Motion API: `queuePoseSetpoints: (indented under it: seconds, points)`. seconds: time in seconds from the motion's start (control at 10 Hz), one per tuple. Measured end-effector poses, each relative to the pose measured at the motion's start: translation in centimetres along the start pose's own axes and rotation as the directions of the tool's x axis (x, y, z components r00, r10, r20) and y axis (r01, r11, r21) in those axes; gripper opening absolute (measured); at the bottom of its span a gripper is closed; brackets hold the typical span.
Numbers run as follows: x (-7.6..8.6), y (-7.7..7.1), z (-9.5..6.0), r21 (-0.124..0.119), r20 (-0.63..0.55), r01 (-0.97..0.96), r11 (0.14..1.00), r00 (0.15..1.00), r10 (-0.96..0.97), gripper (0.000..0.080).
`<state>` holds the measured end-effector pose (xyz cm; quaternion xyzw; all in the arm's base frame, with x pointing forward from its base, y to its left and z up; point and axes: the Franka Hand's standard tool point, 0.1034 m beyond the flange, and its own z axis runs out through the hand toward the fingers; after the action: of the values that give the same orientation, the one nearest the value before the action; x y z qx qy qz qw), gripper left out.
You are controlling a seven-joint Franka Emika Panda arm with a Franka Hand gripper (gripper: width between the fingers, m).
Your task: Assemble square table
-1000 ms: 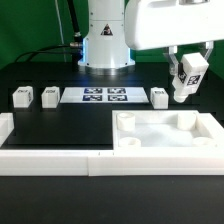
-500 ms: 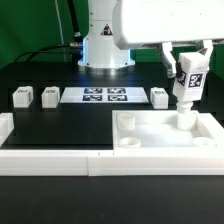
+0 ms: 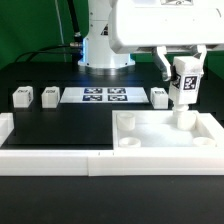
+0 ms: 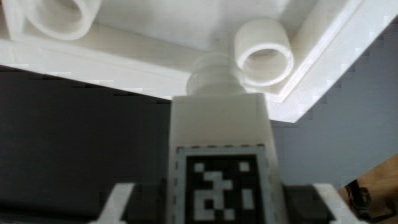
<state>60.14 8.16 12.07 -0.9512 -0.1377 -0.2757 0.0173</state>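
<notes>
The white square tabletop lies ribs up at the exterior view's right, with round sockets in its corners. My gripper is shut on a white tagged leg and holds it upright, its lower end at the back right corner socket. In the wrist view the leg points just left of that socket, between my fingers; the tip is not inside. Three more leg blocks lie on the black mat at the back: two at the left and one behind the tabletop.
The marker board lies at the back middle, in front of the robot base. A long low white border wall runs along the front, with a short side piece at the left. A second socket shows in the wrist view.
The leg was tilted and above the tabletop's back right corner. It has turned upright and moved across to the back right corner socket.
</notes>
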Motion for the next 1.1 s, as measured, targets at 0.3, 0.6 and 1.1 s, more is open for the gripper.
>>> queuePoseSetpoints:
  seconds: [0.3,0.6,1.1]
  points:
    - [1.5,-1.4,1.9,0.016,-0.012,0.000,1.000,1.000,0.000,0.0290]
    - [1.6,-2.5,3.6,0.030,-0.008,0.006,1.000,1.000,-0.006,0.0290]
    - [0.3,-3.3,4.1,0.033,-0.009,0.020,0.999,1.000,-0.020,0.0290]
